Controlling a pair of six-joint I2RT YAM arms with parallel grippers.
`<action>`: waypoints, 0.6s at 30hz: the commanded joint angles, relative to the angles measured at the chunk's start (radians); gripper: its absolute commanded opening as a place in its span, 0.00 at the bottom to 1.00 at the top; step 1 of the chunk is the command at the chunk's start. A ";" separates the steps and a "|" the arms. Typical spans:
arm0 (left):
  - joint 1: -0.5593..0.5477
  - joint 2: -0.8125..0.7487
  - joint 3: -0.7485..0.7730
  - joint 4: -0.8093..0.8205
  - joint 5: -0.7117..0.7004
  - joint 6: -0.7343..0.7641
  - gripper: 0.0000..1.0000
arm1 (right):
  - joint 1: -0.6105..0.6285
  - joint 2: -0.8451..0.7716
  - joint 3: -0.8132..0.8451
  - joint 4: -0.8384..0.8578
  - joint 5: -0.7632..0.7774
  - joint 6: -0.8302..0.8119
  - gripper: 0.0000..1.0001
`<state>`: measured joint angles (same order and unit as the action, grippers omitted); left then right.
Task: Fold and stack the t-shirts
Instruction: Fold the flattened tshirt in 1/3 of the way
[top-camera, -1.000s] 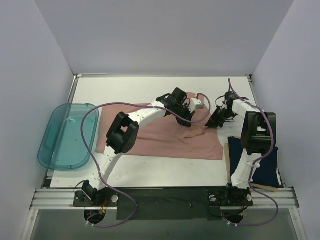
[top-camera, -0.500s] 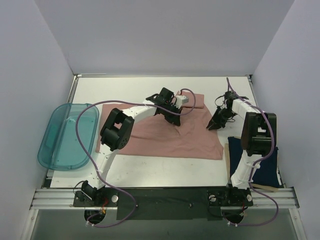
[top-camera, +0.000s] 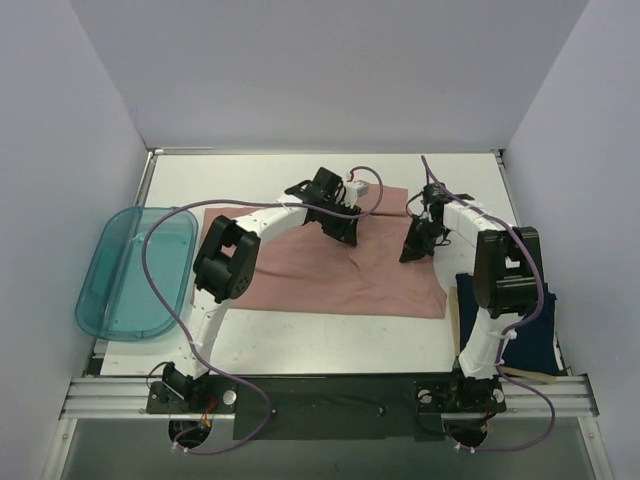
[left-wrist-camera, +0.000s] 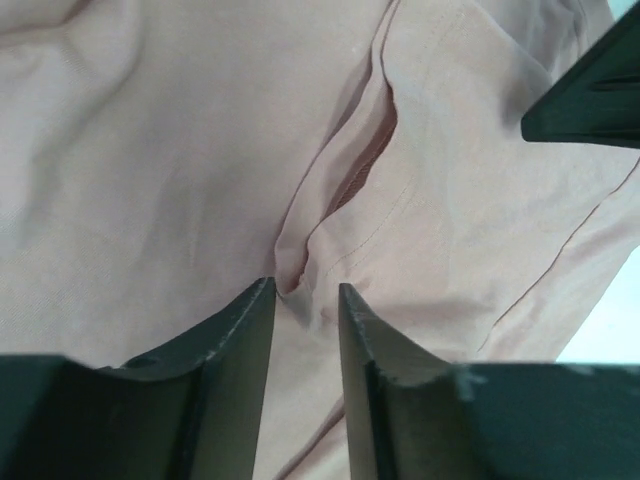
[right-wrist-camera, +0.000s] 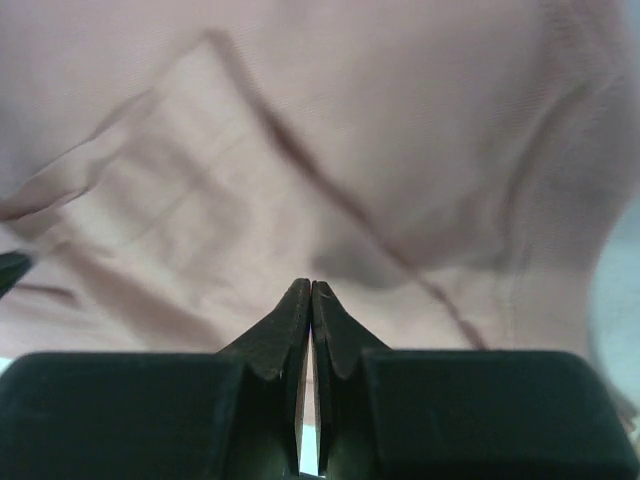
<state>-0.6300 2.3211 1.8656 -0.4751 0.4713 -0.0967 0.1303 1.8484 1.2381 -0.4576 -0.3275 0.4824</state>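
The dusty pink t-shirt (top-camera: 330, 280) lies spread across the middle of the table, print hidden. My left gripper (top-camera: 342, 232) is over its middle. In the left wrist view the left gripper (left-wrist-camera: 305, 290) has its jaws a narrow gap apart, letting go of a puckered fold of pink cloth (left-wrist-camera: 150, 150). My right gripper (top-camera: 410, 252) is at the shirt's right side. In the right wrist view the right gripper (right-wrist-camera: 311, 285) has its jaws pressed together at the pink cloth (right-wrist-camera: 350, 120). The dark navy t-shirt (top-camera: 535, 335) lies folded at the right edge, partly under the right arm.
A translucent teal tray (top-camera: 135, 270) sits at the table's left edge. Purple cables loop over both arms. Grey walls enclose the table on three sides. White table surface (top-camera: 300, 340) shows in front of the pink shirt.
Both grippers have moved left over the pink shirt, the left one from the shirt's right back part toward its middle back. The shirt's upper right cloth has shifted with them.
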 joint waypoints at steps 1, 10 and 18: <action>0.042 -0.094 0.040 -0.049 -0.011 -0.009 0.44 | -0.069 0.057 -0.034 -0.035 0.010 0.033 0.00; 0.268 -0.183 0.165 -0.270 -0.011 0.419 0.58 | -0.122 0.038 0.252 -0.105 -0.011 -0.061 0.31; 0.529 -0.004 0.505 -0.627 -0.132 0.764 0.68 | -0.178 0.424 0.771 -0.138 -0.034 0.050 0.55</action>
<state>-0.1692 2.2383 2.1761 -0.8577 0.4137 0.4412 -0.0170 2.0590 1.8126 -0.5396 -0.3504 0.4625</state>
